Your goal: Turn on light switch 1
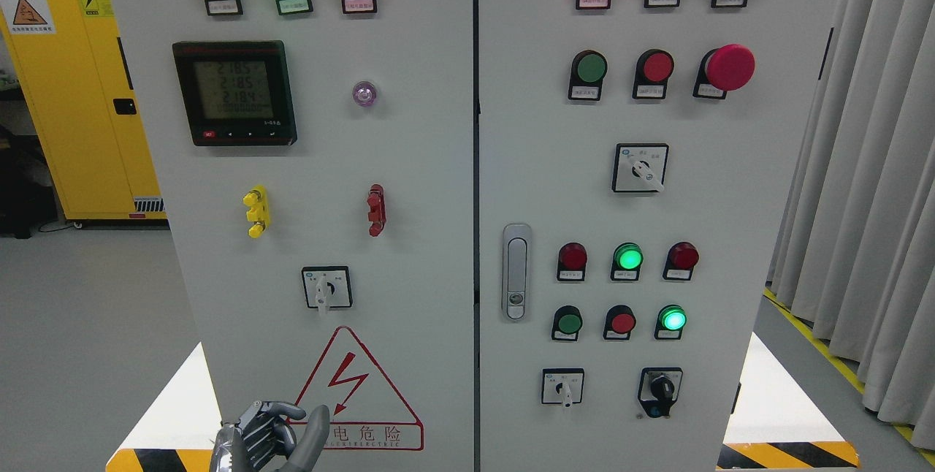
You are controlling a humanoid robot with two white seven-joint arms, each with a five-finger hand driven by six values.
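- Head view: my left hand [274, 437] hangs low before the grey control cabinet [409, 180], fingers loosely curled and thumb raised, grasping nothing, beside the red warning triangle [358, 391].
- The white rotary switch [326, 288] sits above the hand, well apart, handle pointing down.

Bare panel above my left hand [274, 435] up to rotary switch [326, 288]; yellow terminal [256, 211] and red terminal [376, 210] stick out higher, open panel between them.
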